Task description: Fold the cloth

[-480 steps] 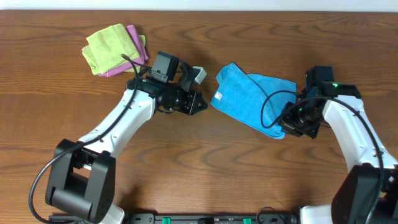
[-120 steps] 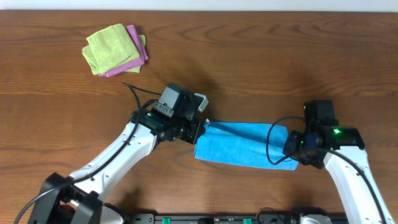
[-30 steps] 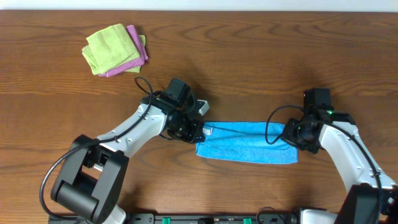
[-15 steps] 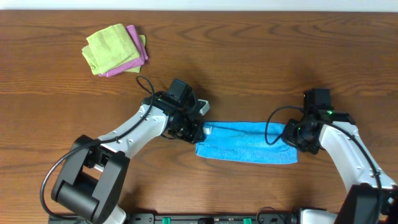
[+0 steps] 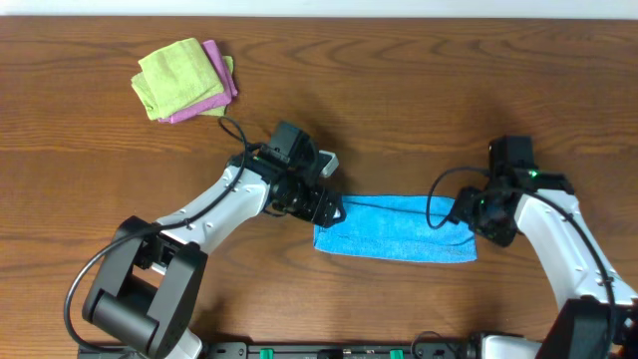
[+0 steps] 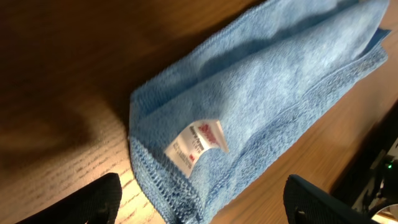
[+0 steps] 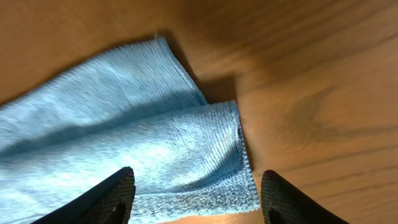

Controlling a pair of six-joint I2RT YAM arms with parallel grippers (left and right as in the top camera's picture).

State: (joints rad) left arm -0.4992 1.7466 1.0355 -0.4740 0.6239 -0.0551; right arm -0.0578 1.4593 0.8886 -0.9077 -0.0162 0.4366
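The blue cloth (image 5: 399, 227) lies folded in a long strip on the desk (image 5: 419, 90), near the front edge. Its white tag (image 6: 196, 144) is at the left end. The left gripper (image 6: 204, 186) is wide open over that end and holds nothing. The right gripper (image 7: 198, 177) is open over the other end, holding nothing.

I work over a brown wooden table (image 5: 429, 100), grain running side to side. At twelve o'clock a pale strip (image 5: 319, 8) edges it. Light is even, shadows soft.
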